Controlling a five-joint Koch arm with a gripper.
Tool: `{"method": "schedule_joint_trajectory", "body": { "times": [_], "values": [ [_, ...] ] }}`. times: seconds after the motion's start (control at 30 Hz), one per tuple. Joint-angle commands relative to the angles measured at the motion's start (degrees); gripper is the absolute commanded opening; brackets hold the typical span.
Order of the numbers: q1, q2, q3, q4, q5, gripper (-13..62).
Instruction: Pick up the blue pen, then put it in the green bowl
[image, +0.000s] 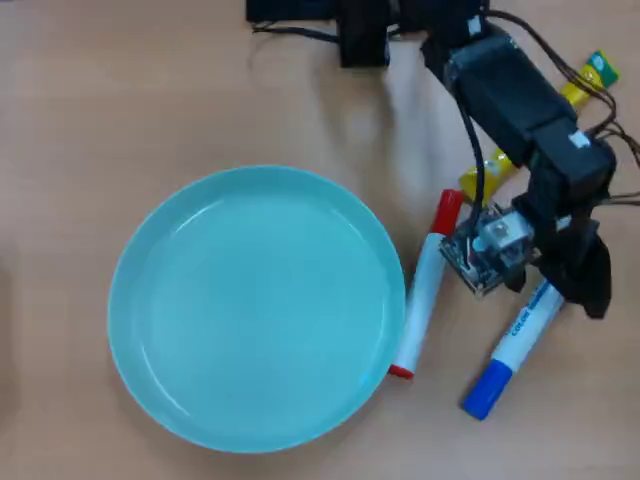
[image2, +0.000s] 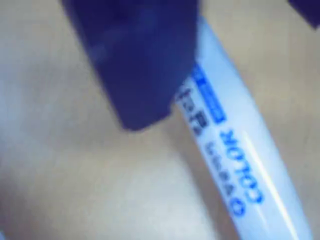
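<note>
1. Overhead view: we are seeing a large, shallow, round pale-teal green bowl (image: 255, 305) sitting empty on the light wooden table (image: 80, 90), left of centre.
2. A white marker with a red cap (image: 424, 285) is lying just beside the bowl's right rim, cap pointing up the frame.
3. The blue pen (image: 512, 350), a white-barrelled marker with a blue cap and blue lettering, is lying on the table right of the red-capped one, cap toward the bottom, well outside the bowl.
4. The black arm (image: 520, 100) is reaching down from the top edge, crossing over a yellow tube (image: 575, 95); the black gripper (image: 580, 280) is sitting over the pen's upper end.
5. We are not able to tell from here how far apart the jaws are.
6. Wrist view: we are looking at the pen barrel (image2: 240, 150) running diagonally, lettering "COLOR" readable, lying on the table.
7. One dark blurred finger (image2: 135, 60) is sitting just left of the barrel, near or touching it; a second dark bit is showing at the top right corner.
8. The pen is not being gripped.
</note>
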Motion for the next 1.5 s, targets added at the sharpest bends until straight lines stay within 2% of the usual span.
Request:
{"method": "schedule_joint_trajectory", "body": {
  "times": [0.0,1.0,1.1,1.3,1.37,1.47],
  "values": [
    [-0.1,0.3,-6.1,-4.0,-0.9,40.9],
    [-0.3,-4.6,-6.9,-6.9,-0.9,39.0],
    [-0.3,-4.6,-6.9,-6.9,-0.9,31.0],
    [-1.0,-4.4,-6.9,-6.9,-1.1,3.1],
    [-1.1,-4.4,-6.9,-6.8,-1.0,-1.4],
    [-1.1,-4.4,-6.8,-6.4,-0.9,-2.4]
  ]
}}
